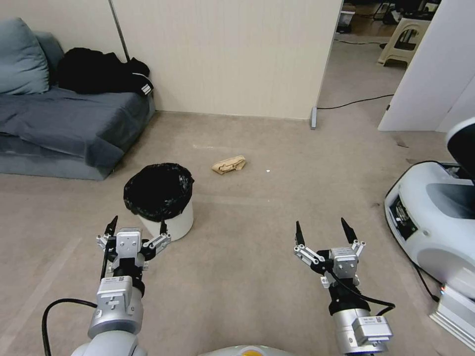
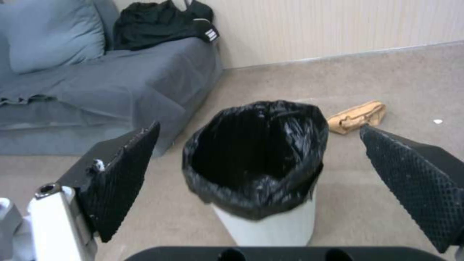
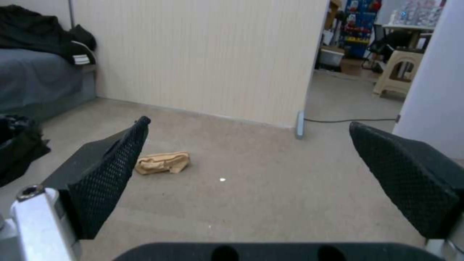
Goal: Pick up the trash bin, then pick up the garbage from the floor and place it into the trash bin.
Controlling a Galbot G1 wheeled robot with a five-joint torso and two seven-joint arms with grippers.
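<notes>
The trash bin (image 1: 161, 200) (image 2: 261, 170) is a small white tapered bin with a crinkly black liner over its rim, standing upright on the floor (image 1: 257, 207). My left gripper (image 1: 137, 226) (image 2: 256, 159) hangs open just short of the bin, its fingers spread less wide than the rim. A piece of garbage, crumpled tan paper (image 1: 229, 164) (image 2: 357, 116) (image 3: 162, 162), lies on the carpet beyond the bin. A tiny white scrap (image 1: 267, 171) (image 3: 222, 179) lies to its right. My right gripper (image 1: 324, 232) (image 3: 249, 148) is open above bare carpet, holding nothing.
A grey sofa (image 1: 64, 123) with a blue cushion and black clothing stands at the left. A beige partition wall (image 1: 222, 54) closes the back, with a black cable (image 1: 351, 104) past its end. A white machine (image 1: 435, 217) sits at the right. A beige stool (image 1: 403, 39) stands far back.
</notes>
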